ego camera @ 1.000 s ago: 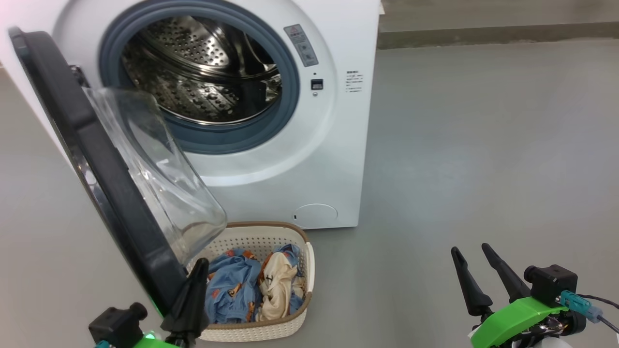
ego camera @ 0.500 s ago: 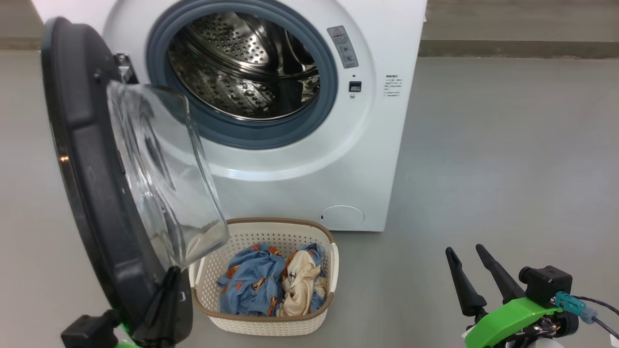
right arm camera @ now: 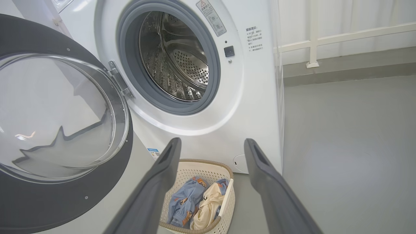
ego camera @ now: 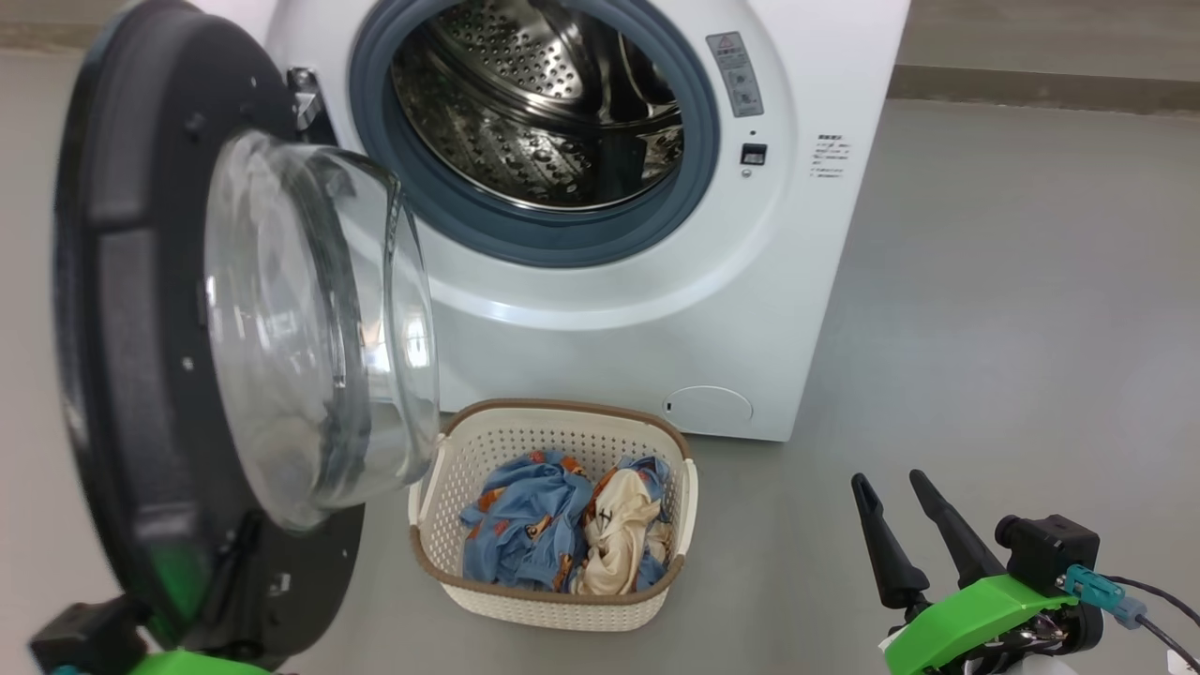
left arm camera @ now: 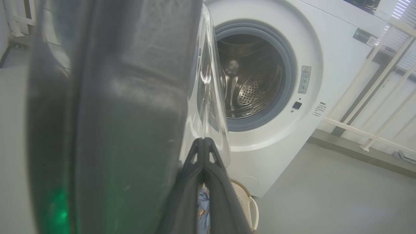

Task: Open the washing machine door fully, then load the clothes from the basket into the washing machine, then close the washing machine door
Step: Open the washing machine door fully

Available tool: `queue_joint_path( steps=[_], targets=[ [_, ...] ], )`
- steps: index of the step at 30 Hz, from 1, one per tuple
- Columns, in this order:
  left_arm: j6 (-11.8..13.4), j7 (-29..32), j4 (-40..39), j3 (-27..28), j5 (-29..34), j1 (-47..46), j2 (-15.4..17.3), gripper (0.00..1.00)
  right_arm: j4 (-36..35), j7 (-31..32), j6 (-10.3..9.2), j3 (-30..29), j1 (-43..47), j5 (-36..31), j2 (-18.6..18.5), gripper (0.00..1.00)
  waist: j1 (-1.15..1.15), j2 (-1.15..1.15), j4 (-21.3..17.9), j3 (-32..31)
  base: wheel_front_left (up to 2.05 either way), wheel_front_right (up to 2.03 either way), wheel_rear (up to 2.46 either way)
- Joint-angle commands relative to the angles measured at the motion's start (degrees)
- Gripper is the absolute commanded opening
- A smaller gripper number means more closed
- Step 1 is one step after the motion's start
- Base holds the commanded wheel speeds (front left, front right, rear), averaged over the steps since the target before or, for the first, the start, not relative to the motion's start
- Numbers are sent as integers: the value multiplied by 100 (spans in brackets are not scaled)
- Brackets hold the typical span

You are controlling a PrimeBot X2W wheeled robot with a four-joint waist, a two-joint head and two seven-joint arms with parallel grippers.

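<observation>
Black-rimmed door (ego camera: 122, 375) hangs wide open, left of your washing machine (ego camera: 797, 309) — your left fingers (left arm camera: 218, 182), clenched together, sit by its lower edge. Below, the basket (ego camera: 562, 410) holds the clothes (ego camera: 525, 525); your right fingers (ego camera: 886, 553) spread, empty.

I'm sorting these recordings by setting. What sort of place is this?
Probably a home laundry area, perhaps a balcony: a white front-loading washing machine stands on a bare grey floor, a basket of clothes sits in front of it, and a white railing runs nearby.
</observation>
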Motion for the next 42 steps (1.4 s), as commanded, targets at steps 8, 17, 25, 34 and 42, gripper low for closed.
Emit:
queue_joint_path(
  steps=[8,17,25,34,42],
  targets=[
    [283,60,-107,666,-91,-286,472,0,-155,-70,43,11,-139,-90,55,100,0,0,213,112,0,0,0],
    [271,160,395,980,-255,-683,811,0,-160,-70,43,1,-234,-133,109,100,0,0,422,286,0,0,0],
    [186,211,1071,1146,-345,-1229,1123,0,-143,-70,43,-4,-355,-171,178,100,0,0,627,519,0,0,0],
    [-2,258,1978,1141,-356,-1930,1427,0,-110,-70,43,5,-525,-205,205,100,0,0,860,696,0,0,0],
    [-311,233,2851,981,-325,-2706,1587,0,-79,-70,43,2,-635,-234,238,100,0,0,1048,824,0,0,0]
  ],
)
